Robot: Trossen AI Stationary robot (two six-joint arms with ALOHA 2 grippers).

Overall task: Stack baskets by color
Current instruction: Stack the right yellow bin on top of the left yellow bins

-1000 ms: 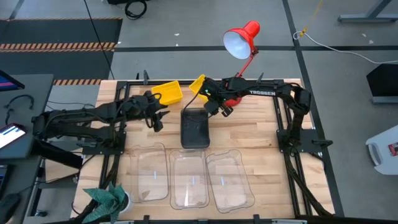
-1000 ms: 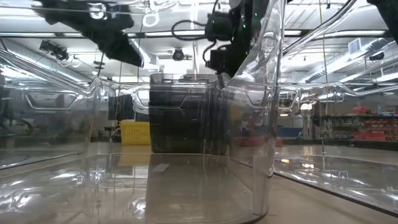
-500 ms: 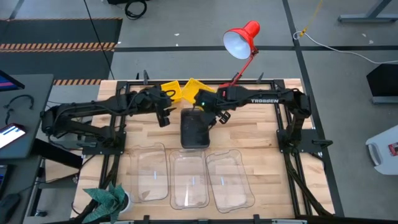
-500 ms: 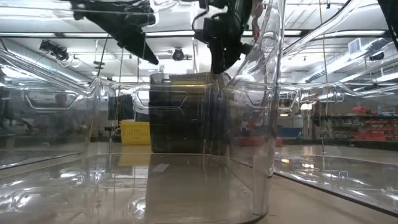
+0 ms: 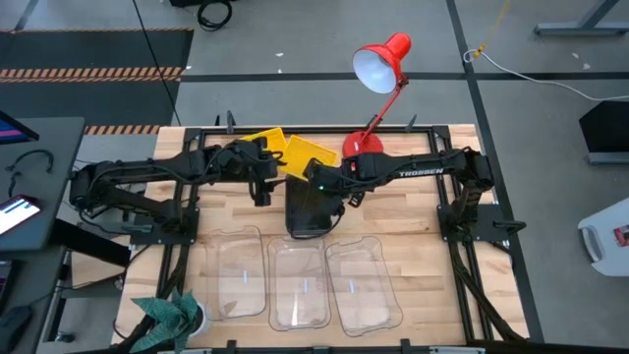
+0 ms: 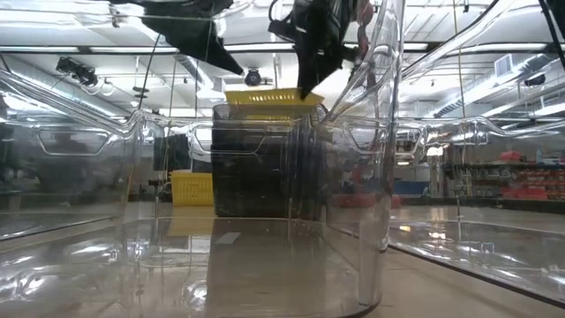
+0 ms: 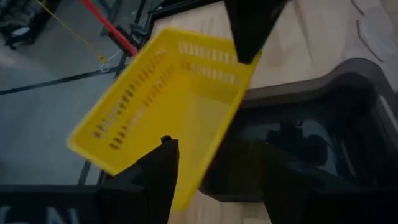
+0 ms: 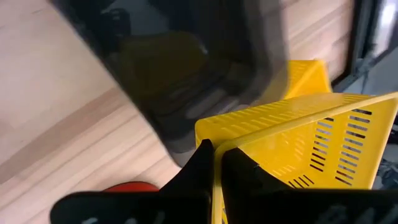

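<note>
My right gripper (image 8: 214, 163) pinches the rim of a yellow basket (image 5: 307, 157), hanging tilted over the far end of the smoky-grey stack (image 5: 309, 205); my left gripper (image 7: 214, 177) stands spread and empty beside it. Risk: the thin-rim grip could slip and drop it into the grey stack, the wrong colour. Count: two yellow baskets seen, the other (image 5: 263, 144) far-left; three clear baskets (image 5: 299, 281) along the near edge; grey number indistinguishable.

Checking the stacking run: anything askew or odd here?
Yes. A yellow basket hangs tilted over the smoky-grey basket, pinched by its rim in the right pincer, not nested with the yellow basket beside it.
</note>
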